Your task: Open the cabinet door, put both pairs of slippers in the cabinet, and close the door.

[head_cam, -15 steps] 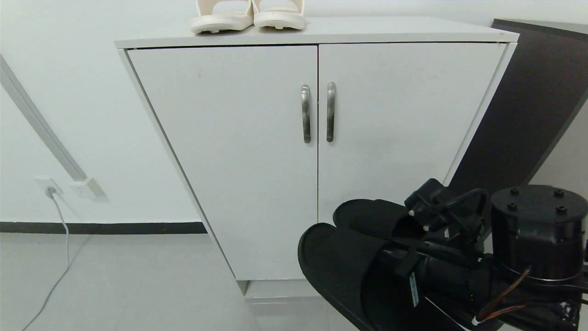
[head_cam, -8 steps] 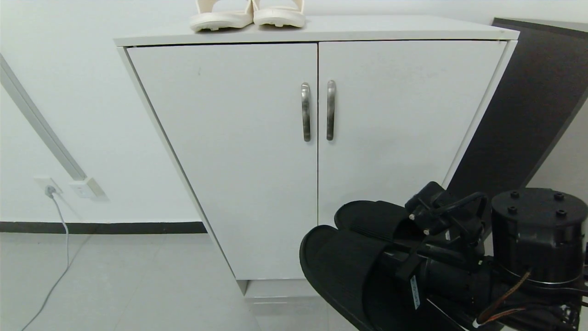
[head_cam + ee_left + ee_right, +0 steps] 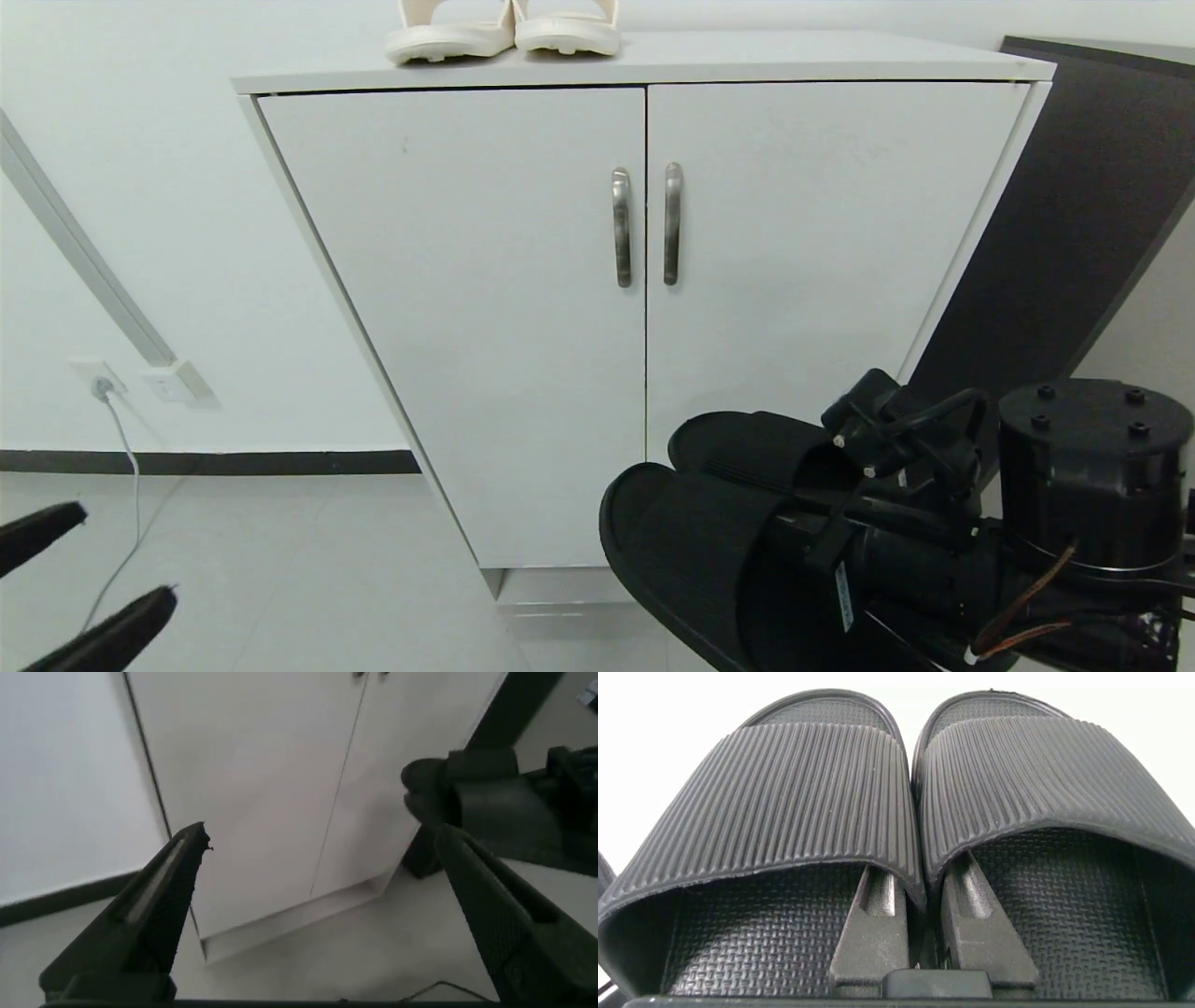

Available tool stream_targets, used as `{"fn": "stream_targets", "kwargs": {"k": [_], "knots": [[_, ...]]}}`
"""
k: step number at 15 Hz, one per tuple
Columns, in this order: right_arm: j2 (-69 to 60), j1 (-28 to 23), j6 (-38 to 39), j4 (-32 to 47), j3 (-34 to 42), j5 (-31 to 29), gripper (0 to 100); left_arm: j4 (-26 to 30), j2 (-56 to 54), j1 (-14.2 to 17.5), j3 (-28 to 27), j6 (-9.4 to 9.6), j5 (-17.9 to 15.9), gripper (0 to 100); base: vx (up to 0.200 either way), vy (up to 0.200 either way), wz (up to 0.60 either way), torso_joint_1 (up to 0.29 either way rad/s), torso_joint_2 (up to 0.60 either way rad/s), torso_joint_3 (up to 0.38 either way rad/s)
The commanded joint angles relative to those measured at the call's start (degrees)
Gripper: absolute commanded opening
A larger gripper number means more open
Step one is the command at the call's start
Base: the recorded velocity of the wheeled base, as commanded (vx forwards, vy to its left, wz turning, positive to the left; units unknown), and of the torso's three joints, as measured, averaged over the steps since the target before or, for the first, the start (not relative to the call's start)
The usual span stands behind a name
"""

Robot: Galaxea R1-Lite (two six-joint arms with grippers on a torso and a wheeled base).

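The right hand (image 3: 920, 882) clamps the pair of black ribbed rubber slippers (image 3: 709, 551) low before the shut white two-door wooden cabinet (image 3: 467, 327), so door-opening comes first, I'd say: the empty, spread left hand (image 3: 126, 553) must reach a brushed-metal door handle (image 3: 622, 229).

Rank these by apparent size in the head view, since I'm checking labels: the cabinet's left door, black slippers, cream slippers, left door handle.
1. left door
2. black slippers, enlarged by nearness to the camera
3. cream slippers, partly cut off at the picture's edge
4. left door handle
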Motion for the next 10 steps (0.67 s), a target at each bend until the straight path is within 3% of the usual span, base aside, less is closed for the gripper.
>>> {"fn": "stream_targets", "kwargs": {"k": [1, 2, 3, 8, 10], "knots": [[0.35, -0.42, 0.1, -0.05, 0.11, 0.46, 0, -9.66, 15.12, -4.33, -3.05, -0.69, -2.63, 100, 0.0, 0.0, 0.0, 0.0, 0.0, 0.0], [0.35, -0.42, 0.1, -0.05, 0.11, 0.46, 0, -9.75, 15.29, -4.6, -3.23, -0.69, -2.63, 100, 0.0, 0.0, 0.0, 0.0, 0.0, 0.0], [0.35, -0.42, 0.1, 0.04, 0.11, 0.55, 0, -10.36, 19.16, -11.81, -8.24, -2.63, 0.54, 100, 0.0, 0.0, 0.0, 0.0, 0.0, 0.0], [0.44, -0.42, 0.1, 0.04, 0.28, 0.64, 0, -10.63, 31.2, -29.12, -19.4, -2.8, 10.56, 100, 0.0, 0.0, 0.0, 0.0, 0.0, 0.0], [0.44, -0.42, -0.25, -0.05, 0.9, 1.78, 0, -10.63, 35.77, -34.04, -24.59, -3.86, 11.08, 100, 0.0, 0.0, 0.0, 0.0, 0.0, 0.0]]}}
